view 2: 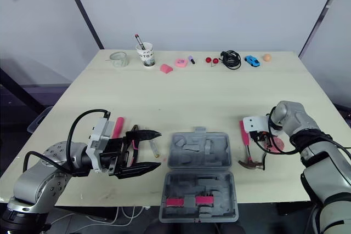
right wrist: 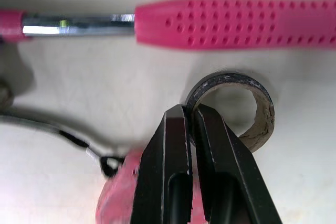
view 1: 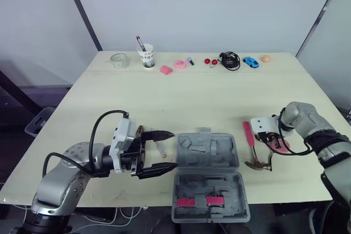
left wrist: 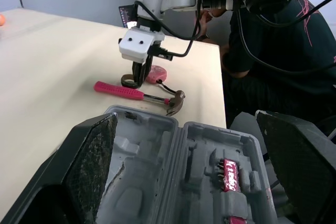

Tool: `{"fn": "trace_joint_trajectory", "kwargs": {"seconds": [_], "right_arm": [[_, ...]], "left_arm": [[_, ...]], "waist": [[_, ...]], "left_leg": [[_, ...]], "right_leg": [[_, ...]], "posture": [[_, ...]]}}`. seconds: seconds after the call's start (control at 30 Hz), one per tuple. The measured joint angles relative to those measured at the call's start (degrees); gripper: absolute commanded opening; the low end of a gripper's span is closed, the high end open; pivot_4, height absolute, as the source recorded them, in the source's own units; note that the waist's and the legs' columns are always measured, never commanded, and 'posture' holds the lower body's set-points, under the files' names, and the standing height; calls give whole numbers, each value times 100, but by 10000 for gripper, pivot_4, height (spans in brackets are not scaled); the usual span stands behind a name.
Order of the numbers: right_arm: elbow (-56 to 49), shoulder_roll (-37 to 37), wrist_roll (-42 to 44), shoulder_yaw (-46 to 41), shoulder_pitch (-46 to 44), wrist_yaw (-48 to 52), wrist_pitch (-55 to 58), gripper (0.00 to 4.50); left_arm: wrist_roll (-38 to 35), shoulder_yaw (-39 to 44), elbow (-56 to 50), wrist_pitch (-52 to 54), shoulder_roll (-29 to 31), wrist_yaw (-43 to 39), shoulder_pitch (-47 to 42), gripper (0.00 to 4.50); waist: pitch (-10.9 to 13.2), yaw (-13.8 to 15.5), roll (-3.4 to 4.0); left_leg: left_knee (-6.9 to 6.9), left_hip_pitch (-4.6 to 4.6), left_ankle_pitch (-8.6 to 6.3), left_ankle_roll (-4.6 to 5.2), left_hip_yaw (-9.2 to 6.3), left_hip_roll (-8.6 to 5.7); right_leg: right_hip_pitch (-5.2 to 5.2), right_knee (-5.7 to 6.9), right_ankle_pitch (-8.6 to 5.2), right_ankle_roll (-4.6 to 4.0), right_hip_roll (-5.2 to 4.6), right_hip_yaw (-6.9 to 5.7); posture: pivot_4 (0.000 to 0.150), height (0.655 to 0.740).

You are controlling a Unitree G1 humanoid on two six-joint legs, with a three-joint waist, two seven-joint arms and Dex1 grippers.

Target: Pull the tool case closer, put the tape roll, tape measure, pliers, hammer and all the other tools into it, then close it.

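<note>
The grey tool case (view 1: pixel 208 182) lies open near the table's front edge, with pink-marked pieces (view 1: pixel 205 201) in its front half. My left gripper (view 1: pixel 173 149) stands open just left of the case, with nothing between its fingers (left wrist: pixel 94 156). A small tool (view 2: pixel 154 147) and pink-handled pliers (view 2: pixel 133 145) lie by it. Right of the case lies the pink-handled hammer (view 1: pixel 249 135). Beside its handle, my right gripper (right wrist: pixel 191 115) is shut on the wall of the black tape roll (right wrist: pixel 262 124), which rests on the table. The pink tape measure (view 1: pixel 282 146) sits right beside it.
Along the table's far edge stand a glass jar (view 1: pixel 119 60), a cup with pens (view 1: pixel 145 56), small pink items (view 1: pixel 180 64), a coiled black cable (view 1: pixel 230 60), a blue toy car (view 1: pixel 250 62) and an orange ball (view 1: pixel 266 58). A bin (view 1: pixel 38 121) sits on the floor to the left.
</note>
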Motion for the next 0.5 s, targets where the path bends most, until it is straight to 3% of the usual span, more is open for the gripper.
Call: {"fn": "trace_joint_trajectory", "kwargs": {"seconds": [0.23,0.5], "right_arm": [[-1770,-775,164,-242,362,837,522,1713],[-3437,-583,386,-248,622,1203,1454,1713]], "left_arm": [[29,-43,2,-128,-55,-7,-22,45000],[72,-40,3,-244,-122,65,-14,45000]], "waist": [[3,-1,6],[3,12,6]], "left_leg": [[-1,2,0,0,-3,3],[1,3,0,0,-2,3]], "right_leg": [[0,0,0,0,4,-1],[-1,6,0,1,5,-1]], "posture": [[1500,7400],[1500,7400]]}}
